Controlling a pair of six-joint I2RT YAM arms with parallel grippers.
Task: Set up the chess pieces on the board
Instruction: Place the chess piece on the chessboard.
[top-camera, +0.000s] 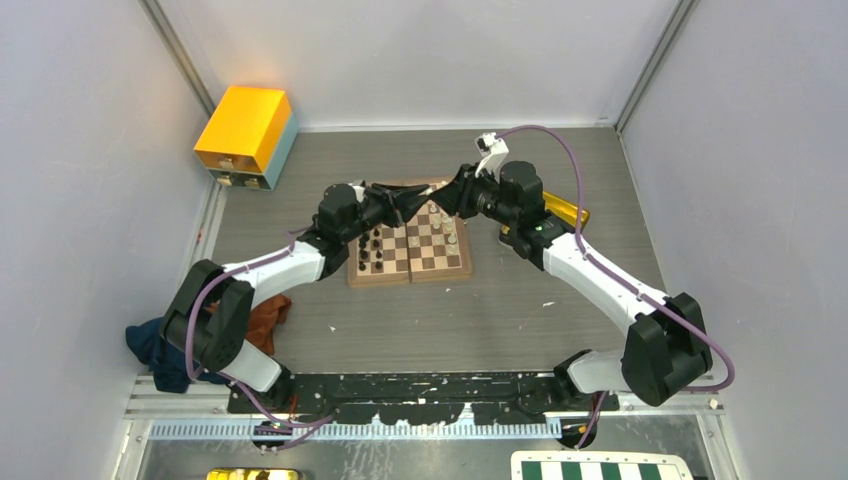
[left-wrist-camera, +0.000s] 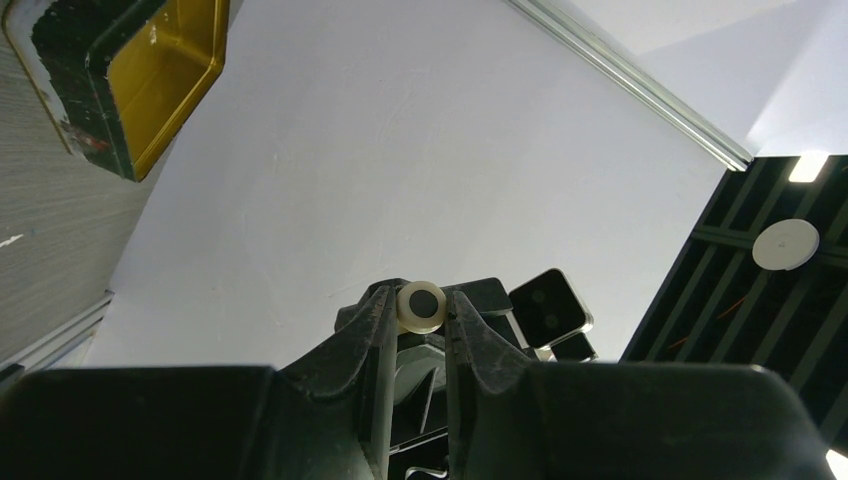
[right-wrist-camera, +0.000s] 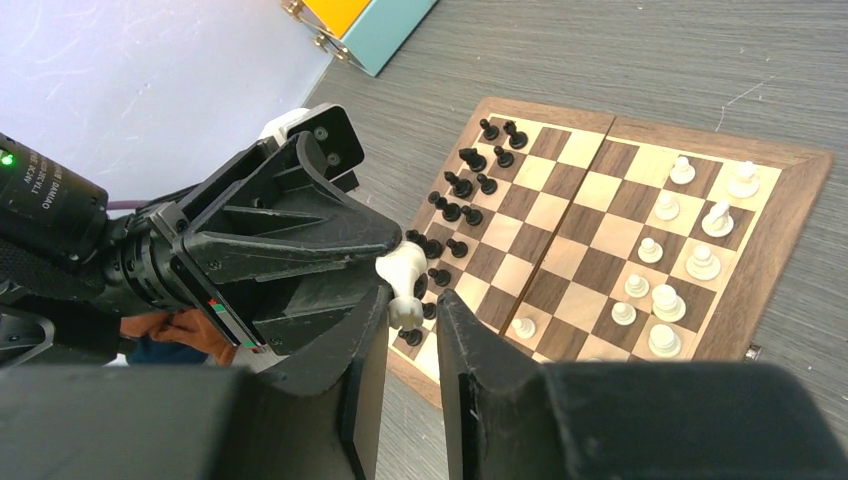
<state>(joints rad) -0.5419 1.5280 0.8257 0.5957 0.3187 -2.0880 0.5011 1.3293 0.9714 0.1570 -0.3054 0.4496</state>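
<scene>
A cream-white chess piece (right-wrist-camera: 405, 283) is held in the air above the far part of the wooden board (right-wrist-camera: 790, 200). It is clamped between the fingers of the left gripper (top-camera: 410, 204). In the left wrist view its round base, with a dark disc in the middle, is seen pinched from both sides. The right gripper (right-wrist-camera: 412, 322) is placed at the same piece with its jaws partly apart, one on each side. No pressing on the piece is shown, so this gripper is judged as not yet holding it. Which figure it is cannot be told.

The piece is judged to be very light, hard and stiff. Its surface looks smooth and a little glossy, so it is probably slippery and may twist or spring out under a careless squeeze. It is best taken at the narrow stem just above the wide base, across its axis and with moderate force.

The board is made of dark and light brown squares inside a brown frame, with a seam through the centre. The black pieces (right-wrist-camera: 462, 185) are grouped on one half and the white pieces (right-wrist-camera: 665, 300) on the other. The table (right-wrist-camera: 620, 60) is grey with a fine grain
</scene>
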